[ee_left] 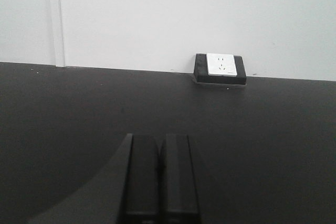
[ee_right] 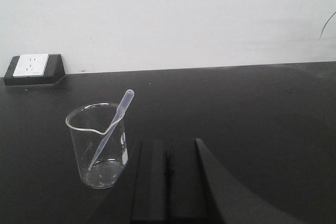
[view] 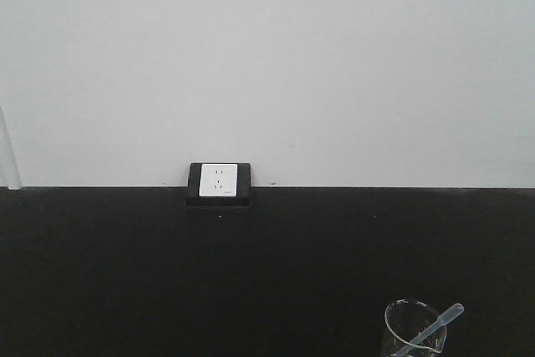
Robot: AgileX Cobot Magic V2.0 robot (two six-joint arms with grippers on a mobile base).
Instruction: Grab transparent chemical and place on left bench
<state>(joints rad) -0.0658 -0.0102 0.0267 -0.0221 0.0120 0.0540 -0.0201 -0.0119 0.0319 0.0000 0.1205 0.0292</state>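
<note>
The transparent chemical [ee_right: 112,127] leans bulb-up toward 1 o'clock in a beaker [ee_right: 86,150] on the surface [ee_right: 262,108], at 10 o'clock of the nearer right end effector [ee_right: 168,148], which, like the left end effector [ee_left: 160,140], is pinched narrow and empty.

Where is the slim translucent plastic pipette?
The pipette leans inside the clear glass beaker on the black countertop, left of the right gripper in the right wrist view.

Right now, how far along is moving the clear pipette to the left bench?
Nothing looks done: the transparent pipette leans in the beaker on the countertop by the wall socket. Nothing is in hand: left hand and right hand are shut, empty. Left to do: grasp it, lift it out, carry it to the left bench, not in view.
</note>
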